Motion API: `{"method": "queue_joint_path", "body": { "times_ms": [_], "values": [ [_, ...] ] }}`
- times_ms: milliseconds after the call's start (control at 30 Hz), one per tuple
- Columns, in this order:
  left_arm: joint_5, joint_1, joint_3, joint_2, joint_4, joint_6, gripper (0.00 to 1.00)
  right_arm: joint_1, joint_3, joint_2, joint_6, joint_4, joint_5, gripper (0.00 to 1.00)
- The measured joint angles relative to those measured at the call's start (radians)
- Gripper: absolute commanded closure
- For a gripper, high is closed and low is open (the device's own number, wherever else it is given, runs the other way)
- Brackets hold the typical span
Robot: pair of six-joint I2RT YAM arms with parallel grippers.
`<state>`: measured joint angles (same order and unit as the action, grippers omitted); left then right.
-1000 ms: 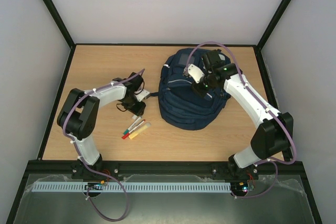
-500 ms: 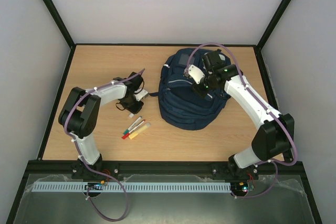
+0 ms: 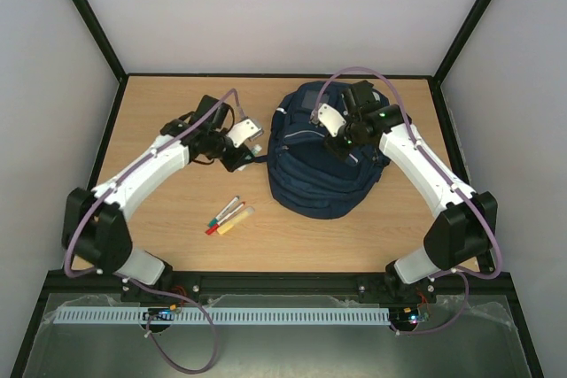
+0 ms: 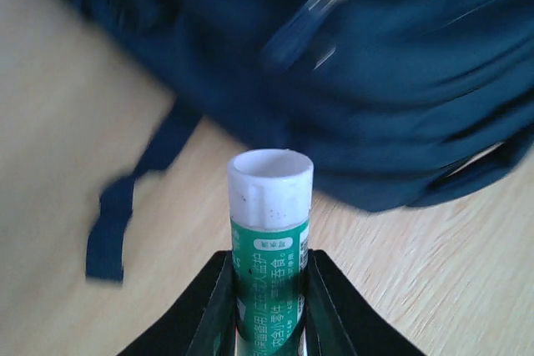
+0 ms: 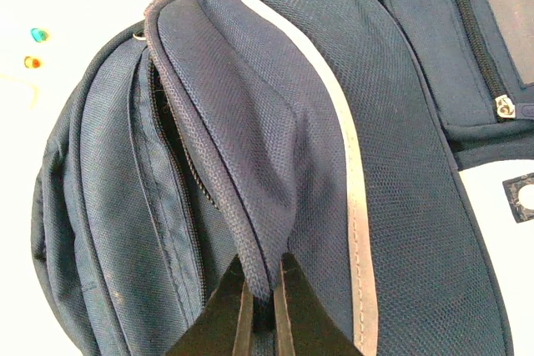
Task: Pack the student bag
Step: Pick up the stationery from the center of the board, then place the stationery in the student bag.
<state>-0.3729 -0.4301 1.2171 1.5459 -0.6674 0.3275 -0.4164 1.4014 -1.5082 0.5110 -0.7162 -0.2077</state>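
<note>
White characters in an East Asian script are printed on the green label of the white-capped tube (image 4: 269, 235) (small and partly hidden), but none can be read.

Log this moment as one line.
left gripper: shut on glue stick, beside bag | right gripper: shut on flap, lifted | markers: on table

One student bag (image 3: 310, 174); one glue stick (image 4: 269, 239), green label, white cap; three marker pens (image 3: 229, 216).
</note>
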Motion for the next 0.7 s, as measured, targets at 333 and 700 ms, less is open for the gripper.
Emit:
{"method": "queue_joint_path", "body": {
  "times_ms": [333,700],
  "values": [
    [-0.098,-0.243,0.004,-0.081,0.256,0.192,0.98,0.0,0.016,-0.013,-0.005,-0.012,-0.005,0.99],
    [0.021,-0.388,0.108,0.117,0.332,0.386,0.98,0.0,0.031,-0.02,-0.017,-0.02,-0.014,0.99]
  ]
}}
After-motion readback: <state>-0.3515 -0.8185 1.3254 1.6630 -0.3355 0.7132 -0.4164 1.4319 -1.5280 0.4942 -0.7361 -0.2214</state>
